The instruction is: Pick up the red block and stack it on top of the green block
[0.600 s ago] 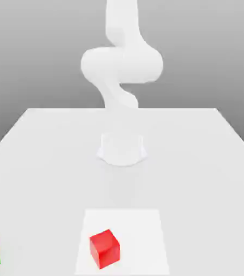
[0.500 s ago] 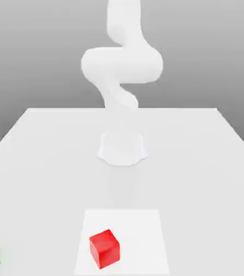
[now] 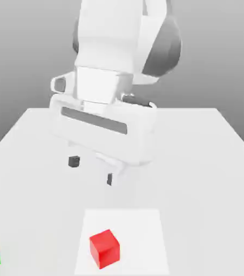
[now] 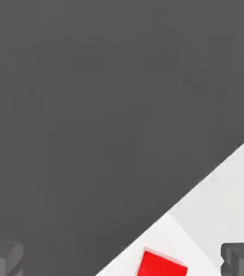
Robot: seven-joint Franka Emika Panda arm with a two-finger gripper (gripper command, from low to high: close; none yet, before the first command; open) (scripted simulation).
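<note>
Above the table point(image 3: 200, 161), the gripper point(image 3: 93, 170) has swung into the exterior view, spread wide and holding nothing, so it can probably descend toward the red cube point(image 3: 104, 249) on the white square point(image 3: 146, 237).

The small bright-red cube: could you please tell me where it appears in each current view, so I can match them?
Exterior view: the small bright-red cube sits low, on the exterior view's left part of the white square patch.
Hand view: cube partly seen at the picture's edge, between the pincer's tips.
Shared landmark: that white patch.
</note>
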